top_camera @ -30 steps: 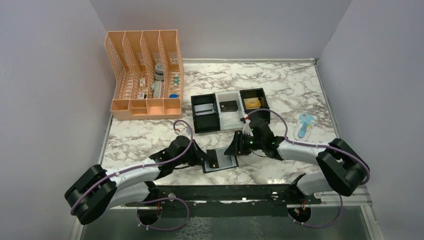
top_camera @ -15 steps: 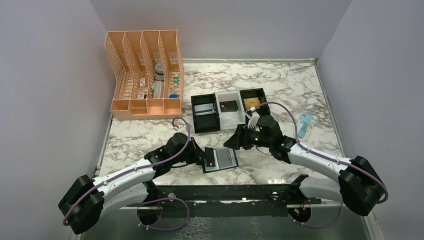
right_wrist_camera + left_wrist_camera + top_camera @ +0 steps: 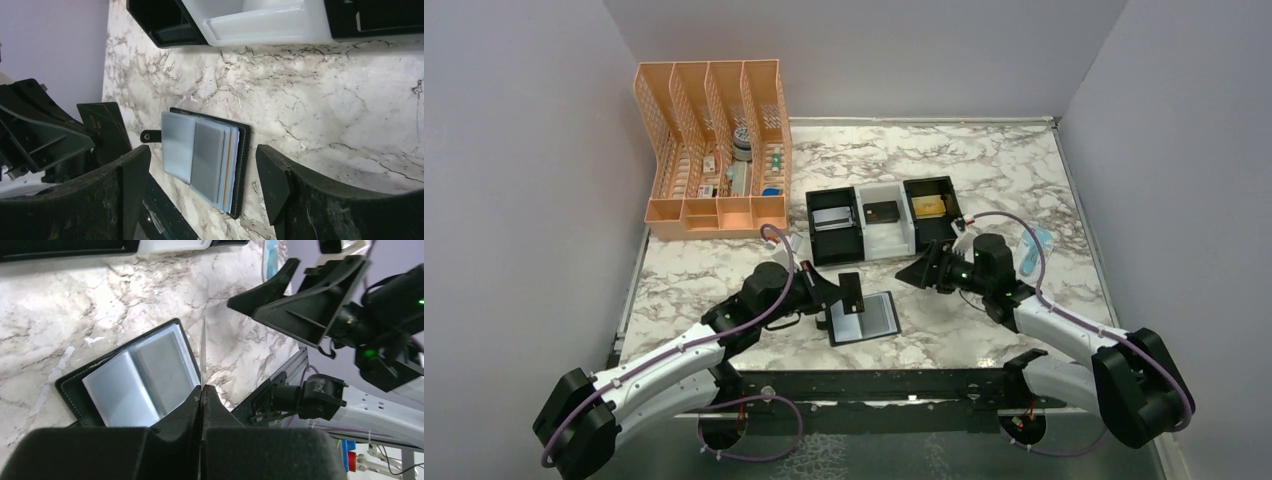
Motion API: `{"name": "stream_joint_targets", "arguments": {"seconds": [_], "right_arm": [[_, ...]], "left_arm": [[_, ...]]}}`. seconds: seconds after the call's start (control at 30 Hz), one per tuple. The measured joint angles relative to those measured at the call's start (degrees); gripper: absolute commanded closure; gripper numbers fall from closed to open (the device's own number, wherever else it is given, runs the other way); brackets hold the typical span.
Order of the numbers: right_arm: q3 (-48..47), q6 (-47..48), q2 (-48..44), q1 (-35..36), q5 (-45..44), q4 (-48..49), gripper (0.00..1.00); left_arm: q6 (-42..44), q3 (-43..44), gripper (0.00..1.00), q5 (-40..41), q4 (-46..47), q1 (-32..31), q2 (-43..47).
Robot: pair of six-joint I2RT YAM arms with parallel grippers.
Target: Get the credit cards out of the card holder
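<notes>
The card holder (image 3: 869, 318) lies open on the marble in front of the arms, blue-grey lining up, and also shows in the left wrist view (image 3: 135, 372) and the right wrist view (image 3: 205, 160). Edges of more cards (image 3: 229, 167) show in its right half. My left gripper (image 3: 834, 292) is shut on a dark grey credit card (image 3: 851, 289), held on edge above the holder's left side. The left wrist view shows that card edge-on (image 3: 203, 347). My right gripper (image 3: 921, 272) is open and empty, above and to the right of the holder.
Three square trays stand behind the holder: black (image 3: 834, 245), white (image 3: 882, 232), black (image 3: 934, 225), each with a flat item inside. An orange mesh organiser (image 3: 714, 150) is at the back left. A blue packaged item (image 3: 1034, 250) lies at the right.
My left gripper has lifted the dark card up off the holder's left half. My right gripper has drawn back to the right, away from the holder.
</notes>
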State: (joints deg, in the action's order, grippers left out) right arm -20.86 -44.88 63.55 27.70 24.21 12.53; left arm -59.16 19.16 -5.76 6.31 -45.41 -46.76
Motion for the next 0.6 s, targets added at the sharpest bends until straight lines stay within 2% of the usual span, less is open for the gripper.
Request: {"name": "stream_joint_targets", "arguments": {"seconds": [0.1, 0.33, 0.6], "right_arm": [[1.75, -0.22, 0.09, -4.37, 6.27, 2.19, 0.24], [-0.20, -0.48, -0.66, -4.48, 19.02, 10.47, 0.29], [-0.42, -4.87, -1.31, -4.48, 25.03, 19.41, 0.37]], "left_arm": [[-0.31, -0.04, 1.00, -0.52, 2.89, 0.31, 0.00], [-0.72, 3.96, 1.00, -5.42, 9.03, 0.68, -2.75], [0.04, 5.33, 1.00, -8.55, 12.61, 0.68, -3.96]]}}
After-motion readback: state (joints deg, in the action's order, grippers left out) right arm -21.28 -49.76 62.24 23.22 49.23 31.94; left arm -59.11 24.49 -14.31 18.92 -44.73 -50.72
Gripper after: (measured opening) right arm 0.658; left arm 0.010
